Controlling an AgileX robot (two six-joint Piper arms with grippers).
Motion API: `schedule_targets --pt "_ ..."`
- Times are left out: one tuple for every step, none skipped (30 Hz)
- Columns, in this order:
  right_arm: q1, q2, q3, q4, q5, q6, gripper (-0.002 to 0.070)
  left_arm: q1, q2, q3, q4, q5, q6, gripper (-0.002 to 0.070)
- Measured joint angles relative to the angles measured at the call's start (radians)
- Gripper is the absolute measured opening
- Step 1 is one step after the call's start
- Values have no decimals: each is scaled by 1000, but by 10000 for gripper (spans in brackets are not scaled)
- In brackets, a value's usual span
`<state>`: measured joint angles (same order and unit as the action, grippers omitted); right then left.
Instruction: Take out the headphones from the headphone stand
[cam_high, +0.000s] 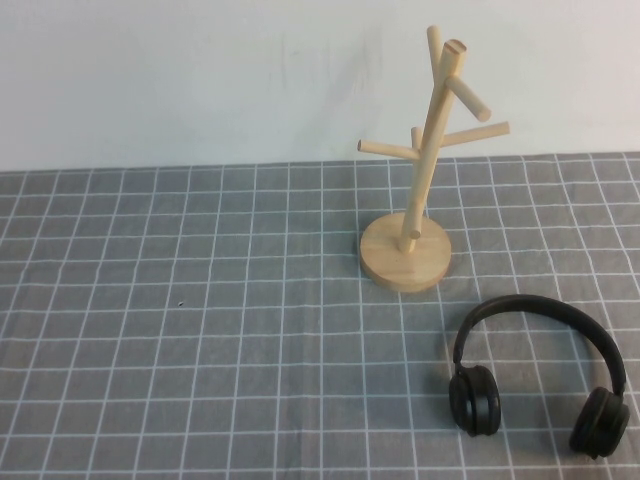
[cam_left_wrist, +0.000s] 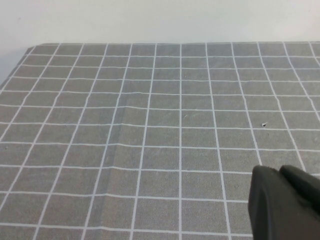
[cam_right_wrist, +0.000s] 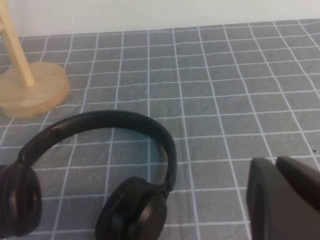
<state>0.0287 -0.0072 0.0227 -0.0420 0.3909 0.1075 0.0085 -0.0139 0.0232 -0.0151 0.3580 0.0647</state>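
Observation:
The black headphones lie flat on the grey checked cloth at the front right, off the stand, with both earcups toward the front. The light wooden headphone stand stands upright behind them with bare pegs. Neither gripper shows in the high view. In the right wrist view my right gripper is shut and empty, just beside the headphones, with the stand's base beyond. In the left wrist view my left gripper is shut and empty over bare cloth.
The grey cloth with a white grid covers the table up to a white wall at the back. A small dark speck lies on the cloth at the left.

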Motion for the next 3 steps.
schedule_targets --pt "0 0 0 0 0 0 -8 0 0 0 0 0 0 -4" --pt "0 0 0 0 0 1 -8 0 0 0 0 0 0 -4" --pt "0 0 0 0 0 1 -8 0 0 0 0 0 0 -4"
